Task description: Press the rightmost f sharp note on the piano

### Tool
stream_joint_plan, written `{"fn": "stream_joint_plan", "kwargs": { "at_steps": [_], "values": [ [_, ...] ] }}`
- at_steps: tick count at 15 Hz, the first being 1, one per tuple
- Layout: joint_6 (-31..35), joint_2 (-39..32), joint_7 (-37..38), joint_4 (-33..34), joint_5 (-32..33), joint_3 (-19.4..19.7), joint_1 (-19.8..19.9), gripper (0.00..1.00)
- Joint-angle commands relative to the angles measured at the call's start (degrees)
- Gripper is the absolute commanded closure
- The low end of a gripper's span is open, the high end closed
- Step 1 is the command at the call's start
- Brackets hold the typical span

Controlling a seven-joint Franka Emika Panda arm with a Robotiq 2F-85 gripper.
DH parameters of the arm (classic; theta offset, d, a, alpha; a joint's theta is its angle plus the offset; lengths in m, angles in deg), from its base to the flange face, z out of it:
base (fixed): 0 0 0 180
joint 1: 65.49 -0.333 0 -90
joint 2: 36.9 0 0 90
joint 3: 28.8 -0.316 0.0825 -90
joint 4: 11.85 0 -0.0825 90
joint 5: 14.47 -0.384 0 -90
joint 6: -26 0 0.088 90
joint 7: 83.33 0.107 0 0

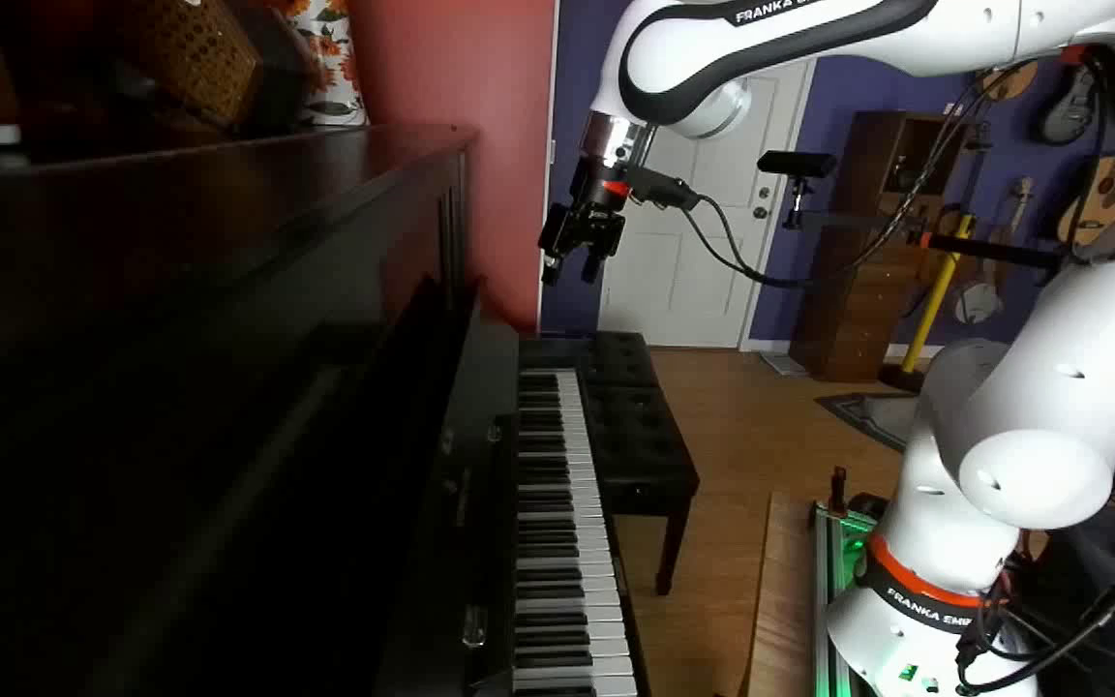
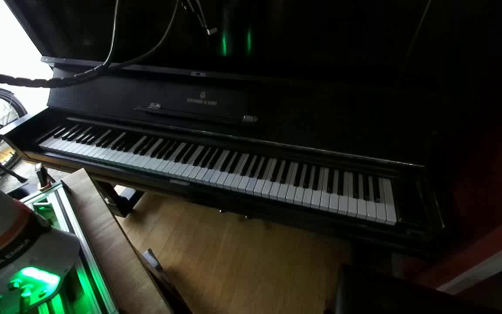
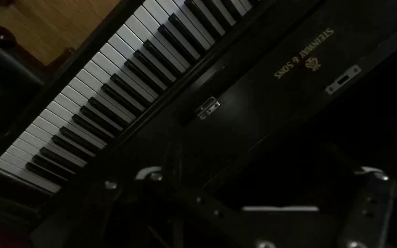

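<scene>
Piano [image 1: 277,339], presumably immovable, filled the left of an exterior view, its rightmost F-sharp key [image 2: 355,186] likely light, springy, best pressed near its front, while the gripper [image 1: 571,272] hung spread and empty.

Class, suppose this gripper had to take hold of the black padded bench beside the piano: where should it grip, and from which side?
Probably the outer leg of the bench, from the side facing away from the piano. In an exterior view that leg is slim and exposed, while the tufted seat is broad and likely harder to pinch; the piano lies close on the opposite side.
</scene>
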Motion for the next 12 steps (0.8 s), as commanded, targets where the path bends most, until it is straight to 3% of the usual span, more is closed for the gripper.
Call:
{"fn": "stream_joint_plan", "kwargs": {
  "at_steps": [1, 6, 8, 12],
  "values": [
    [-0.14, -0.07, -0.27, 0.1, -0.33, -0.71, 0.82, 0.0],
    [-0.14, -0.07, -0.27, 0.11, -0.33, -0.71, 0.82, 0.0],
    [3.88, -3.75, 2.72, 0.37, 6.23, -2.02, 3.2, 0.0],
    [16.26, -12.19, -0.11, 0.44, 9.66, -0.34, 4.55, 0.0]
  ]
}}
